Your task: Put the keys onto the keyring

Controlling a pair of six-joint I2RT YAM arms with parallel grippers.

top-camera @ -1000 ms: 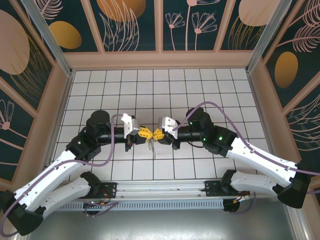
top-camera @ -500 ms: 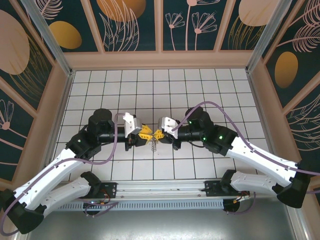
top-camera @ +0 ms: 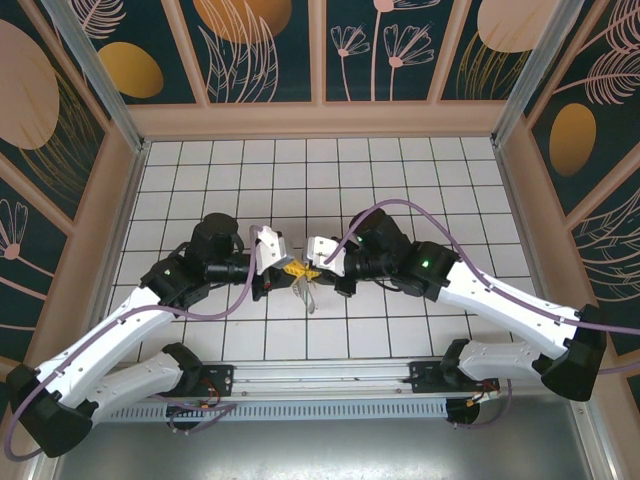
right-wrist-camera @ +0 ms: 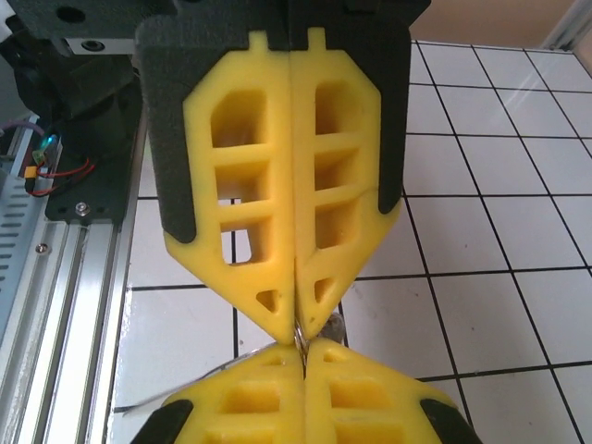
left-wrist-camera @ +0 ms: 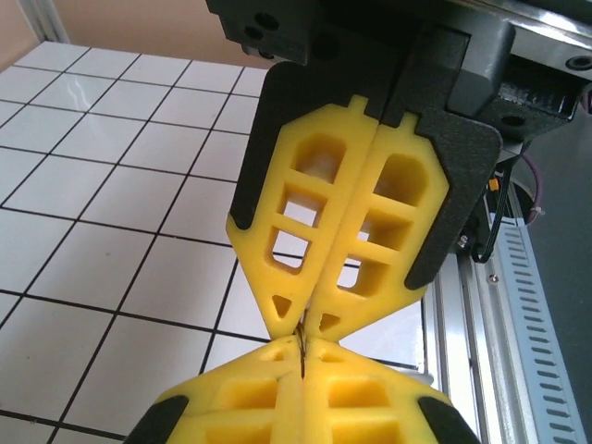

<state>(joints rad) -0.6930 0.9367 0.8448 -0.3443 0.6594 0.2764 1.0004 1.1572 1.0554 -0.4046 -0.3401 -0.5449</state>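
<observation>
Standing closer together than a second ago, with the left hand (top-camera: 291, 269) shifted slightly toward the counter's right side and the right hand (top-camera: 311, 269) shifted slightly toward its left, leaving less yellow showing between them. Meeting tip to tip over the middle of the counter (top-camera: 400, 180), somewhat nearer its near edge than its far edge. Holding both pairs of fingers pressed together, with the seams closed in each wrist view. Pinching a thin metal sliver (left-wrist-camera: 302, 339) right where the two sets of tips are coming together. Seeing it from the left wrist as a dark line running into the seam of the lower fingers. Catching it again from the right wrist as a small silvery glint (right-wrist-camera: 301, 337) between the upper and lower tips. Dangling the keyring (top-camera: 308, 292) just below the joined tips, over the white tiles. Not managing to tell whether it is touching the counter. Not managing to pick the keys out from the yellow fingertips, nor to tell whether the sliver is belonging to a key or to the ring.
</observation>
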